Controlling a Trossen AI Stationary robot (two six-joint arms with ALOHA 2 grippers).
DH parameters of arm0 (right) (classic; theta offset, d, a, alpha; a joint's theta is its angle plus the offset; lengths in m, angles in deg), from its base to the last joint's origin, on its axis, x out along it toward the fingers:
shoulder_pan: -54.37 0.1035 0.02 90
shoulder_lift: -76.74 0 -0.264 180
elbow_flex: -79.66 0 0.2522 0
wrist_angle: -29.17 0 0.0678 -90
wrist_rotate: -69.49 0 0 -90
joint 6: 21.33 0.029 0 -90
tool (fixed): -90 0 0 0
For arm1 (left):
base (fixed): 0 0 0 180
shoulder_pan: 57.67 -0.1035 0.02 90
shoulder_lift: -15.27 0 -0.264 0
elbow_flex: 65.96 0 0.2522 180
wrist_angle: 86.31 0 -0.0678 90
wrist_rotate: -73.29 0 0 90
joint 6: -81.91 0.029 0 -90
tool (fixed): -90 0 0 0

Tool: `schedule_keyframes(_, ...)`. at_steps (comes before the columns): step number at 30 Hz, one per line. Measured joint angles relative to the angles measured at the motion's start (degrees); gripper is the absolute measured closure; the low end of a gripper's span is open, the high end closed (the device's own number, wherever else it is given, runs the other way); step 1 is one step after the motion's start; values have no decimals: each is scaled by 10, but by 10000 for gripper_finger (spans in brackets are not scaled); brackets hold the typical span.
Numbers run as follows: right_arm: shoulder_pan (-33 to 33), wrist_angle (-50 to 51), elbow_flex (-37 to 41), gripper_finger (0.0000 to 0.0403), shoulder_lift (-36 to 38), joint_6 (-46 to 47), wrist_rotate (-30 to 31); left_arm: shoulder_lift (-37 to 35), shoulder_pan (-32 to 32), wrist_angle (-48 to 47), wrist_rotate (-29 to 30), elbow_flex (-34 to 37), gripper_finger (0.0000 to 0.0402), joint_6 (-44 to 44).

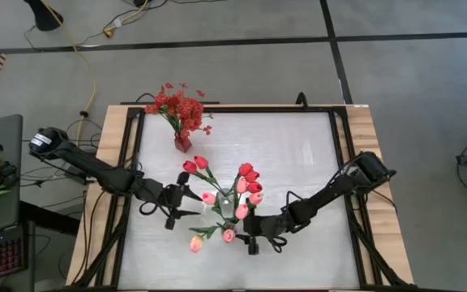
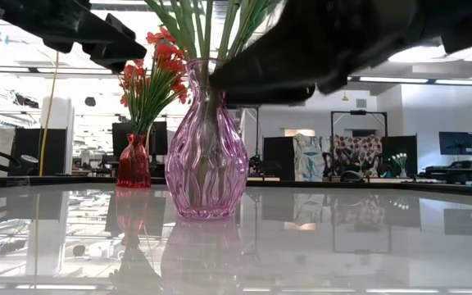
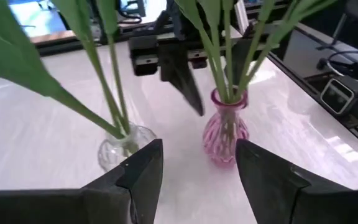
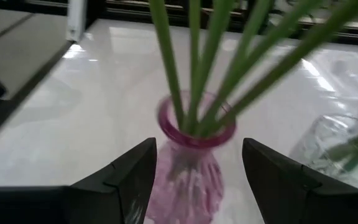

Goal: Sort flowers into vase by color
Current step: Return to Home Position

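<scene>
- The left end effector [image 1: 173, 212] sat left of centre in the overhead frame, its fingers spread wide and holding nothing. The clear vase [image 3: 126, 144] stood just ahead of it.
- The right end effector [image 1: 254, 239] lay low and centre in that frame, also spread wide and empty. The purple vase [image 4: 188, 155] stood just beyond its fingertips, and I saw no contact.
- Green stems [image 4: 191, 62] stood in the purple vase. Pink tulip buds [image 1: 242, 199] and red tulip buds [image 1: 248, 173] fanned out over the middle of the frame. The red sprays [image 1: 181, 105] stood in the red vase [image 2: 133, 168] at upper left, well apart.
- My main worry was the right arm. If it pulled away low, a finger could snag a leaning stem and drag a flower out or tip the narrow-necked vase.
- The left arm faced the same risk from a broad leaf [image 3: 17, 59] hanging close to it.
- The surface [image 1: 298, 162] looked glossy, so I judged that even a light bump could slide a vase.
</scene>
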Motion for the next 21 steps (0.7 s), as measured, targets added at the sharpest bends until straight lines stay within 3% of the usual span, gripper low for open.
schedule_keyframes(7, -3, 69, 0, 138, 38, 27, -57, -23, -1, -27, 22, 0, 211, 5)
schedule_keyframes(21, -14, 425, 0, 138, 199, 149, -66, -86, -27, -158, 100, 0, 211, -24)
